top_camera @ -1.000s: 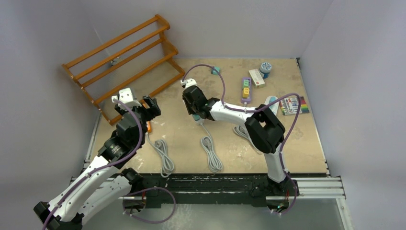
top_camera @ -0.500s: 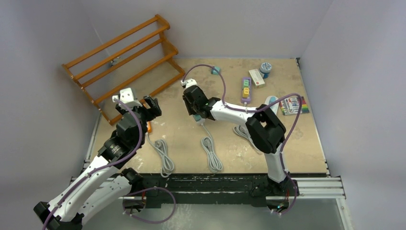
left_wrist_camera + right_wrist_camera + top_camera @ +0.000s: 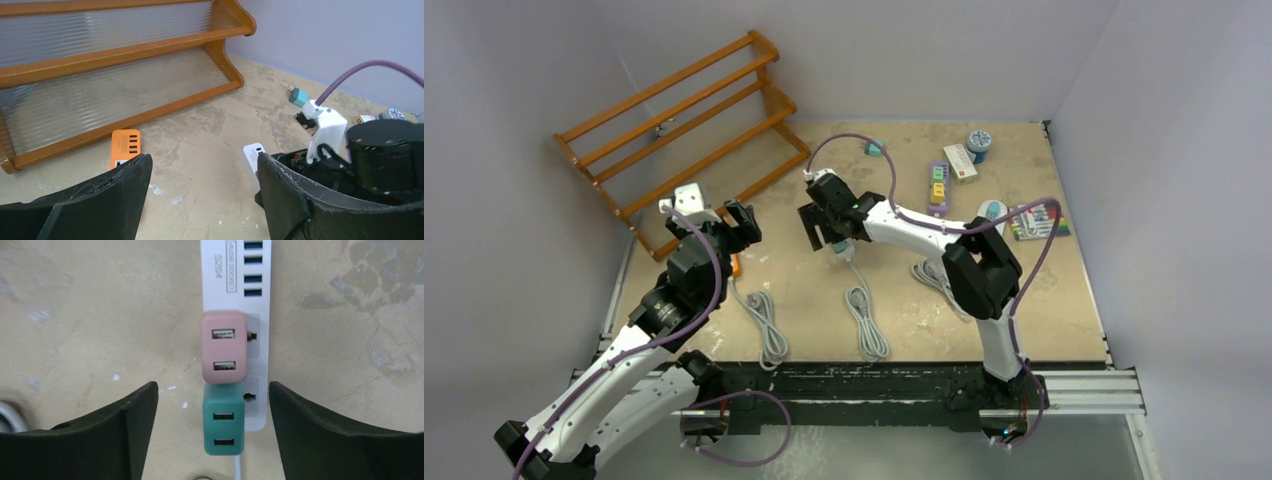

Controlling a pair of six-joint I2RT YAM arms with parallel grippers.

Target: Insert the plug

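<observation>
Wooden rack (image 3: 125, 51) stands well left of the white power strip (image 3: 237, 260), left gripper (image 3: 204, 160) spread and empty nearer on that side, right gripper (image 3: 212, 387) spread wide directly above the strip, gripping nothing, pink plug (image 3: 224, 346) seated in the strip, teal plug (image 3: 223, 420) in its adjoining socket.

Top external view: fixed high behind the arm bases, looking down and forward over the whole bench (image 3: 1074, 290) to the back wall.

Left wrist view: well above the bench surface, facing across it toward the wooden rack (image 3: 125, 54), with the right arm (image 3: 385, 155) close at its right edge.

Right wrist view: close, straight down between its own fingers (image 3: 100, 440) onto the white power strip (image 3: 262, 305).

Shared ground: both wrist views take in the strip; the top and left wrist views share the rack and the orange charger (image 3: 125, 147)
</observation>
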